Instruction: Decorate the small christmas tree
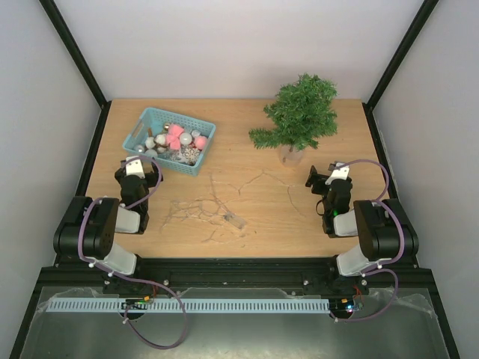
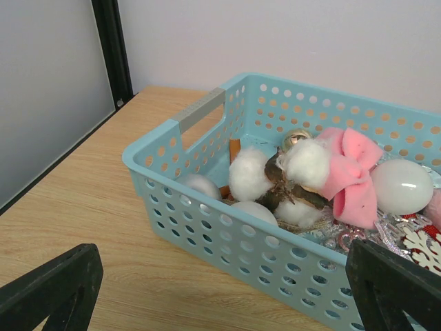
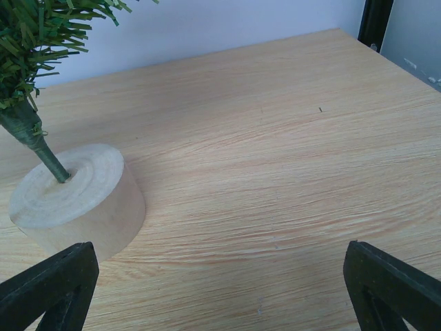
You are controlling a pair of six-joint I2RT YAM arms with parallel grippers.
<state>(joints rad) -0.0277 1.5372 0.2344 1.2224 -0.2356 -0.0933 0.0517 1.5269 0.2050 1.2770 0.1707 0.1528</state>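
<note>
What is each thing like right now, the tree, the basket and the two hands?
small christmas tree: upright, bare.
teal basket: upright, filled with ornaments.
left hand: open, empty, facing the basket.
right hand: open, empty, beside the tree's base.

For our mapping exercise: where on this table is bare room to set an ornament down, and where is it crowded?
Bare wood lies between the teal basket and the small christmas tree, and right of the tree's wooden base. Crowded: the basket's inside, packed with ornaments; thin strands litter the middle front.
</note>
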